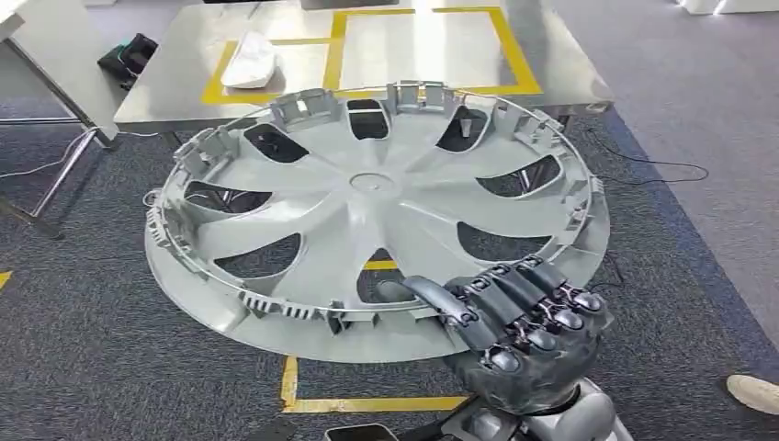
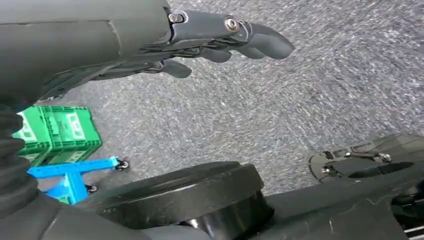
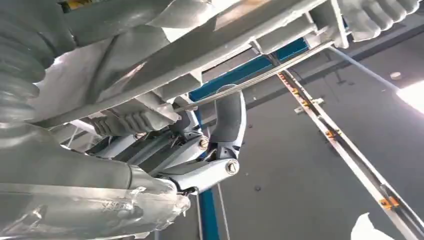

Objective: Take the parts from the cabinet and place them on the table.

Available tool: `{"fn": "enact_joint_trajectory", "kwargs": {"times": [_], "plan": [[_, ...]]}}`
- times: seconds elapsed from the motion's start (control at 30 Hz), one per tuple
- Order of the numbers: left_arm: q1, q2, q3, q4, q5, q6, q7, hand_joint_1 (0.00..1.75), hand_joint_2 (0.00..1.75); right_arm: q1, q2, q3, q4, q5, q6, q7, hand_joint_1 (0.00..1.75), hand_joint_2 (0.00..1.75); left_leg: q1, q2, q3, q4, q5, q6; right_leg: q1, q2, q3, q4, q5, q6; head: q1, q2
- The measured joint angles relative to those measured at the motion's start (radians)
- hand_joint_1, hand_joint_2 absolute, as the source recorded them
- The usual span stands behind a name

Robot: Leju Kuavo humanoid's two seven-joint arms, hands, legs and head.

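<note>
A large grey wheel cover (image 1: 377, 216), inner side up with ribs and clips along its rim, is held out over the carpet in the head view. My right hand (image 1: 524, 322) grips its near rim, dark fingers hooked over the edge and thumb beneath. The right wrist view looks along the cover's rim (image 3: 200, 45) from below, with a finger (image 3: 227, 117) pressed against it. Beyond the cover stands the steel table (image 1: 551, 64), marked with yellow tape. My left hand (image 2: 210, 37) hangs above the carpet, fingers loosely extended and holding nothing.
A white bag (image 1: 250, 61) lies on the table's left part, and a dark object (image 1: 129, 55) sits on the floor beside it. Yellow tape lines (image 1: 367, 402) cross the carpet below. A person's shoe (image 1: 753, 390) is at the right edge. A green crate (image 2: 57, 132) stands on a blue cart.
</note>
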Motion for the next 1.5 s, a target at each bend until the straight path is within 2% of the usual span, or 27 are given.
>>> {"fn": "enact_joint_trajectory", "kwargs": {"times": [0.3, 0.47, 0.6, 1.03, 1.37, 1.5], "plan": [[-0.009, -0.01, 0.0, 0.0, 0.001, -0.022, -0.124, 0.0, 1.75, -0.006, 0.0, 0.002, 0.006, 0.0, 0.0, -0.004, 1.75, 1.75, -0.007, 0.0, -0.002, 0.001, 0.002, 0.004, -0.008, 0.0, 0.001, -0.004, 0.003, 0.004, 0.0, 0.0], [-0.027, -0.02, -0.019, 0.0, -0.032, -0.025, -0.22, 0.0, 1.75, -0.009, 0.0, 0.003, 0.013, 0.0, 0.0, -0.014, 1.75, 1.75, -0.009, 0.0, -0.002, 0.001, 0.003, 0.007, -0.01, 0.0, 0.001, -0.005, 0.004, 0.005, 0.0, 0.0], [-0.046, -0.032, -0.04, 0.0, -0.048, -0.022, -0.254, 0.0, 1.75, -0.01, 0.0, 0.003, 0.021, 0.0, 0.0, -0.022, 1.75, 1.75, -0.009, 0.0, -0.002, 0.001, 0.003, 0.007, -0.01, 0.0, 0.001, -0.005, 0.005, 0.007, 0.0, 0.0], [-0.056, -0.041, -0.069, 0.0, -0.072, -0.02, -0.255, 0.0, 1.75, -0.01, 0.0, 0.004, 0.025, -0.001, 0.0, -0.022, 1.75, 1.75, -0.009, 0.0, -0.003, 0.001, 0.003, 0.008, -0.01, 0.0, 0.0, -0.005, 0.005, 0.007, 0.0, 0.0], [-0.056, -0.043, -0.087, 0.0, -0.072, -0.023, -0.201, 0.0, 1.75, -0.01, 0.0, 0.004, 0.025, 0.0, 0.0, -0.026, 1.75, 1.75, -0.009, 0.0, -0.003, 0.001, 0.003, 0.008, -0.01, 0.0, 0.0, -0.005, 0.005, 0.007, 0.0, 0.0], [-0.055, -0.042, -0.087, 0.0, -0.073, -0.029, -0.153, 0.0, 1.75, -0.01, 0.0, 0.006, 0.026, 0.0, 0.0, -0.025, 1.75, 1.75, -0.009, 0.0, -0.003, 0.001, 0.003, 0.008, -0.01, 0.0, 0.0, -0.005, 0.005, 0.007, 0.0, 0.0]]}}
